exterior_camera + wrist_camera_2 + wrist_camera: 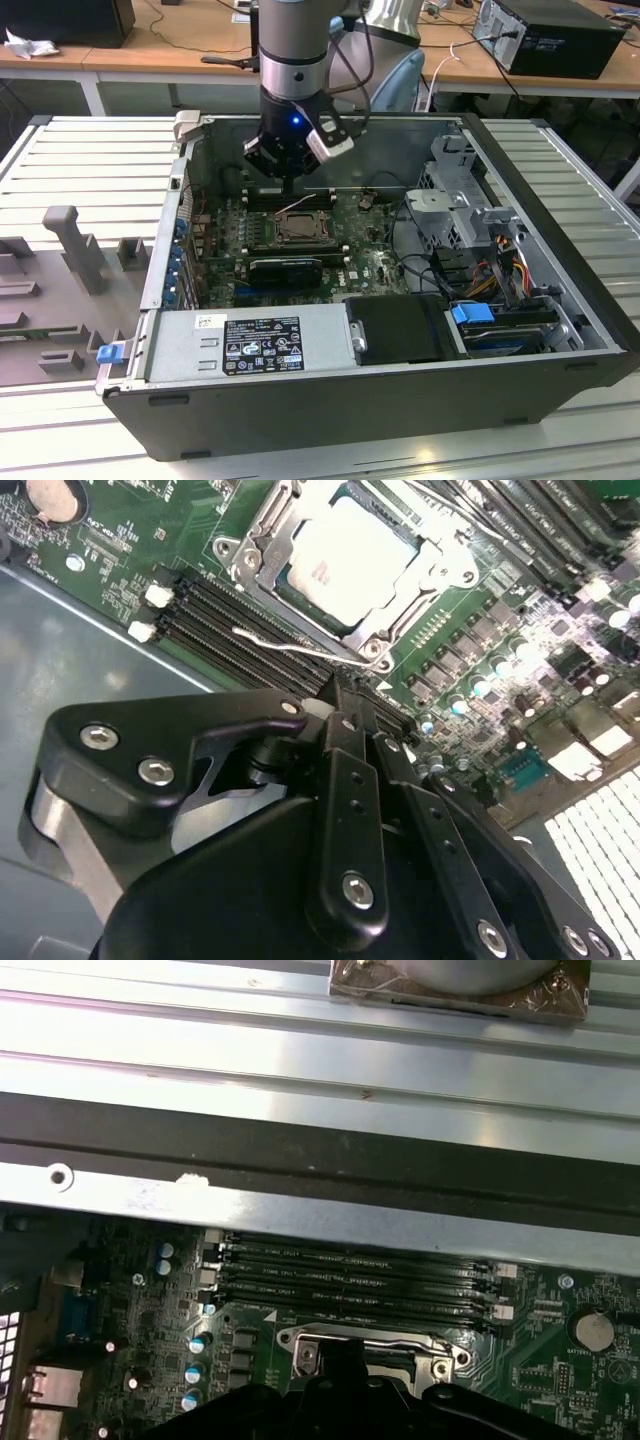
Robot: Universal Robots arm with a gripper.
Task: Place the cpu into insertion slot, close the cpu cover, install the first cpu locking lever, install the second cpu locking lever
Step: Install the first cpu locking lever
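— Exterior view: where's the gripper [288, 183]?
— Low inside the case, above the insertion slot [298, 228].
— Second wrist view?
— Fingers [345, 742] pinched together, holding nothing. The cpu [348, 562] sits seated under the cpu cover [262, 542].
— Handling?
— Light, stiff, fragile, I'd say; take its edges.
— First wrist view?
— Cover's frame beside the memory sticks [350, 1275].

open computer case [560, 300], memory sticks [350, 1275], blue latch [472, 313]

One open computer case [380, 390] sits on the bench, holding one green motherboard [370, 265] with one cpu [345, 560] seated in one insertion slot [298, 228]. Four memory sticks [350, 1275] (counted in the first wrist view) lie side by side. One pincer [290, 180] hangs above.
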